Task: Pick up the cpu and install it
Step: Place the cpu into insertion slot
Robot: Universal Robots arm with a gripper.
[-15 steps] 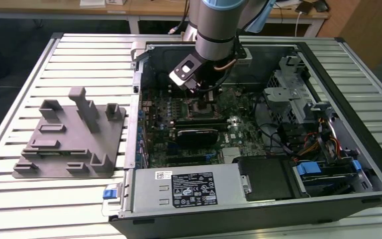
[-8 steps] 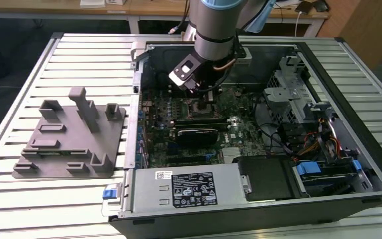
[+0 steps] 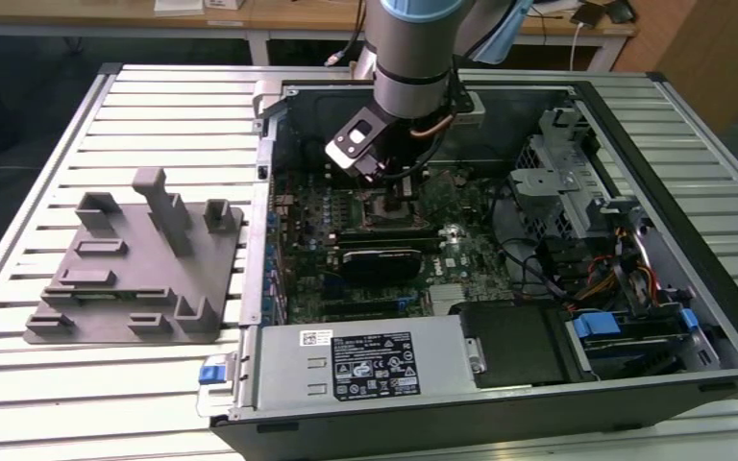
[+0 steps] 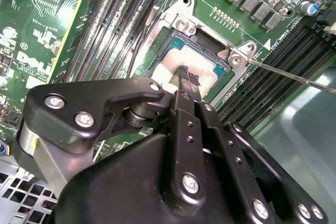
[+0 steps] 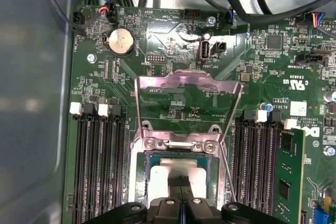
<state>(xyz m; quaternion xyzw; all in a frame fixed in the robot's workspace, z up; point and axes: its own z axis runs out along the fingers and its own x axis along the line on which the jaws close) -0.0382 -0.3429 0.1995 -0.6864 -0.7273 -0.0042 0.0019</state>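
Note:
The cpu (image 5: 159,176), a flat silver square, lies in the socket (image 5: 143,174) on the green motherboard, and it is also visible in the second wrist view (image 4: 176,61). My gripper (image 5: 182,182) hangs straight over it with its two thin black fingers pressed together, tips at or just above the chip's middle (image 4: 185,78). They do not reach the chip's edges. The socket's metal load plate (image 5: 189,92) stands flipped open beyond the chip, and its thin lever (image 4: 294,75) sticks out to one side. In the exterior view the gripper (image 3: 392,184) reaches down into the open computer case.
Memory slots (image 5: 97,166) flank the socket, one side holding a green module (image 5: 287,177). A black block (image 3: 382,259) lies just in front of the socket. A grey plastic tray with posts (image 3: 138,274) sits on the exterior view's left. The power supply (image 3: 356,360), drive cage (image 3: 575,168) and cables crowd the case.

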